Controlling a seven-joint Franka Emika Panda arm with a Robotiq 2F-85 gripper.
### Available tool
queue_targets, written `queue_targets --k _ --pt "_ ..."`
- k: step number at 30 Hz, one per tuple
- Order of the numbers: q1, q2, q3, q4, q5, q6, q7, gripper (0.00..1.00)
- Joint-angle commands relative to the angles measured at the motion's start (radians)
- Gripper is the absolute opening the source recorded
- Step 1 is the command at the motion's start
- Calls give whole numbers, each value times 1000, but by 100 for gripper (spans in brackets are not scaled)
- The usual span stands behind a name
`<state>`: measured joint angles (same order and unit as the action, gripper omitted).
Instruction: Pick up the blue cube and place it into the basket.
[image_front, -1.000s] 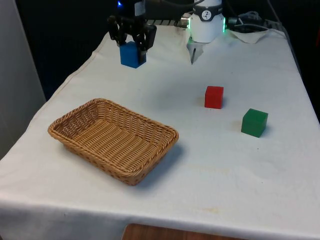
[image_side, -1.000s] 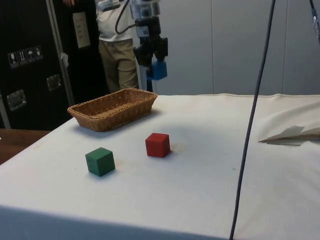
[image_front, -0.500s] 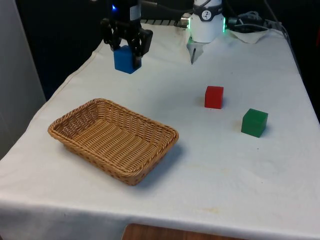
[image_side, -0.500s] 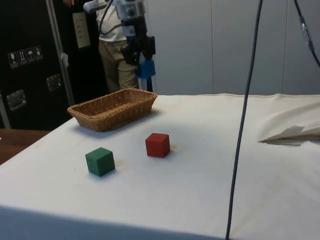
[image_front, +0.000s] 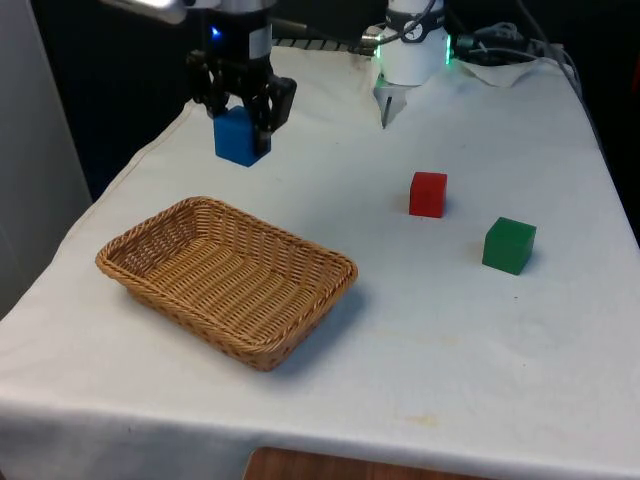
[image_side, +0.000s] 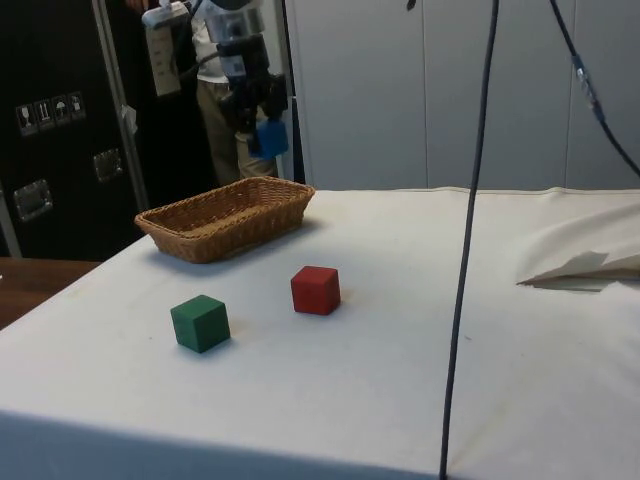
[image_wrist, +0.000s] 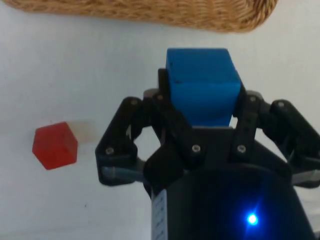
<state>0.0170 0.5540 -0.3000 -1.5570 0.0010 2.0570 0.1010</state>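
Note:
The blue cube (image_front: 239, 137) hangs in the air, held between the fingers of my gripper (image_front: 240, 112), which is shut on it. In the side view the blue cube (image_side: 270, 138) and gripper (image_side: 258, 112) hover above the far end of the wicker basket (image_side: 226, 215). The basket (image_front: 226, 279) lies on the cloth at the front view's left, nearer the camera than the cube. From the wrist, the blue cube (image_wrist: 202, 85) sits gripped between the two black fingers (image_wrist: 165, 107), with the basket's rim (image_wrist: 150, 12) just beyond it.
A red cube (image_front: 428, 194) and a green cube (image_front: 509, 245) rest on the cloth at the front view's right, well apart from the basket. A person (image_side: 232, 110) stands behind the table in the side view. A cable (image_side: 465, 240) hangs down in front of that camera.
The gripper has carried the blue cube towards the front view's left, closer to the basket. Basket, red cube and green cube have stayed put.

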Motion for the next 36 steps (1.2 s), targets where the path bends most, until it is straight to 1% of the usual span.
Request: queue_targets --k 1,3,4,5,9,11,12,13,16,19,20,21,25,26,27,28,30,33,34,35,36 --pt "-6 16 5 25 9 -20 -6 3" --pt "-7 37 5 55 11 -28 -7 3" --pt "-2 29 0 42 4 -11 -2 3" --pt "-7 46 5 68 12 -31 -8 3" --pt "-8 77 4 111 15 -35 -9 3" --pt "-8 95 4 131 17 -24 -9 3" --pt "-4 95 0 129 10 -20 -4 3" --pt "-8 100 5 136 17 -21 -10 3" --pt "-7 117 7 146 20 6 -9 3" --pt "-6 127 9 145 21 37 -9 3" --pt "-3 121 3 142 13 23 -4 3" --pt "-5 133 9 143 21 57 -8 3" --pt "-2 141 11 137 21 96 -5 3" --pt "-2 144 12 134 20 114 -4 3" --pt "0 142 8 139 15 88 -3 3" --pt "-2 144 12 134 20 114 -4 3" --pt "-1 149 14 127 20 142 -2 3" --pt "-1 153 16 118 20 172 1 3" --pt "-1 156 17 111 20 191 4 3" --pt "0 155 14 113 15 176 3 3" --pt "-1 158 17 107 21 201 5 3"
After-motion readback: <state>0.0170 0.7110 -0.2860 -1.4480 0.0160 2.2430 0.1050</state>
